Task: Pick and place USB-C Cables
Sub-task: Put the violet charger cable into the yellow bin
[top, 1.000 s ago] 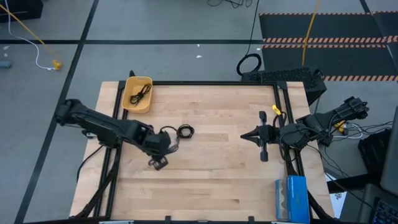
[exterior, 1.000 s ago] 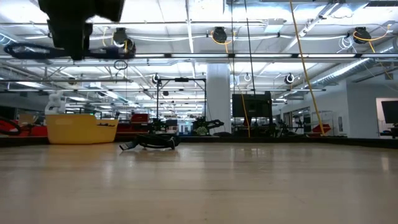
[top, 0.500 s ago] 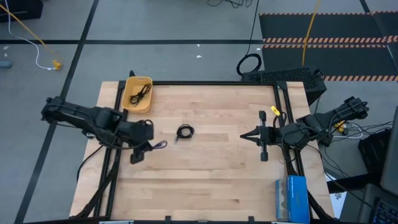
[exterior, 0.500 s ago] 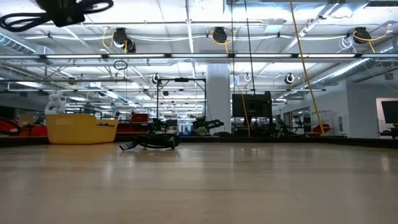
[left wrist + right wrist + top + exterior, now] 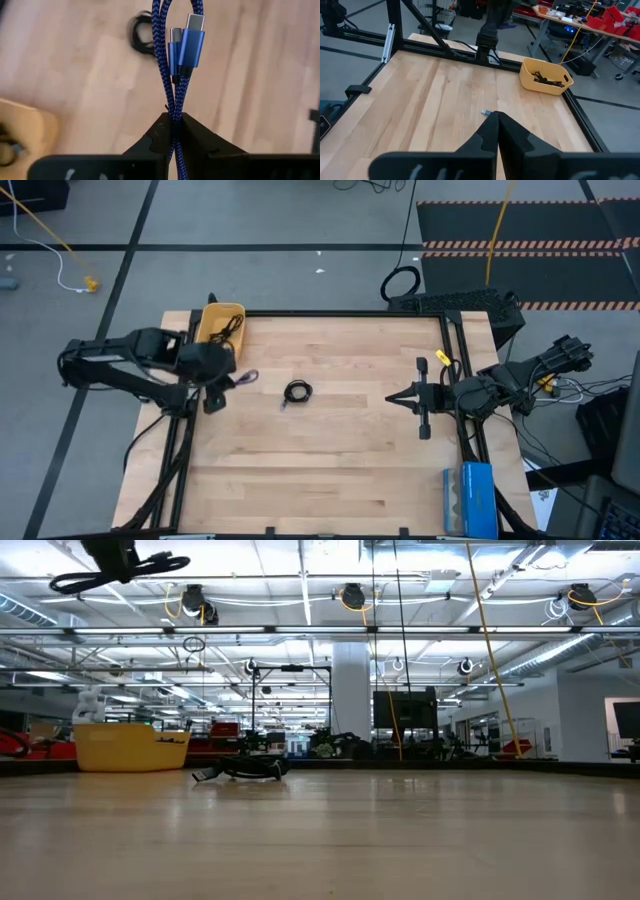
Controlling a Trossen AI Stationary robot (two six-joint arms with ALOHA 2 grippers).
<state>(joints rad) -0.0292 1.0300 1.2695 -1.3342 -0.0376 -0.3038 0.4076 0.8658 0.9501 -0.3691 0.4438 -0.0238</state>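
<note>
I am looking down at a light wooden table (image 5: 330,450) framed by black rails. Near its middle, a little toward the left arm's side, a black cable in a small round coil (image 5: 297,391) lies flat on the wood. A yellow bin (image 5: 221,346) stands at the far left corner, with a loosely bundled black cable (image 5: 226,330) inside it. A blue box (image 5: 469,498) rests at the near right edge.
</note>
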